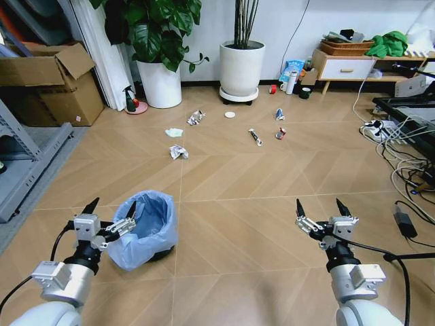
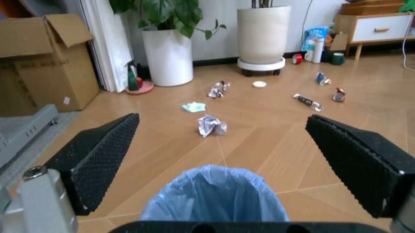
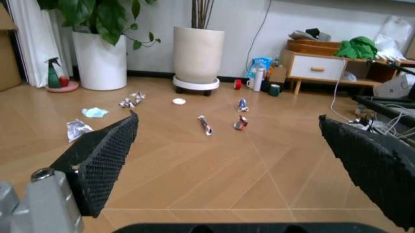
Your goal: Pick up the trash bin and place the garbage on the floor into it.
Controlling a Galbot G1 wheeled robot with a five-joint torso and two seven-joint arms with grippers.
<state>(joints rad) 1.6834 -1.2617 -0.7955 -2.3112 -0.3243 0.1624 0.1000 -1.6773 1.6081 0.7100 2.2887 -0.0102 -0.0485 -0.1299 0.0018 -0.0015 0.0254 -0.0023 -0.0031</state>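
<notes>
Here, the floor (image 1: 272, 224): wood-look, chevron lines, bare across the middle stretch.

Background, 12 o'clock: two white planters (image 1: 242, 68) against the wall, leafy plant in the left one. Cardboard box (image 1: 51, 85) at 10 o'clock, low cabinet (image 1: 343, 66) at 1 o'clock, tangle of cables (image 1: 401, 146) at 3 o'clock. None of these sit between robot and litter.

Trash bin (image 1: 144, 231): small, dark, lined with a crinkly light blue bag, standing on the floor at 7 o'clock, mouth up. Not yet lifted.

Left gripper (image 1: 109, 219): fingers spread wide, holding nothing, poised just over the bin's near-left rim. In the left wrist view the bag opening (image 2: 217, 194) sits centred between the two fingers (image 2: 97, 162). Likely lined up this way to pick up the bin.

Right gripper (image 1: 323, 212): at 5 o'clock, fingers released and empty, held over bare floor, well apart from everything. Looks to be waiting.

Garbage, scattered at 12 o'clock, well apart from the bin: crumpled foil wad (image 1: 179, 151) nearest, pale blue scrap (image 1: 174, 132), foil wrapper (image 1: 196, 117), white tube (image 1: 255, 136), round white lid (image 1: 230, 115), blue packet (image 1: 279, 114), small red-silver can (image 1: 281, 133).

Open floor lies between bin and litter; nothing in the way.
</notes>
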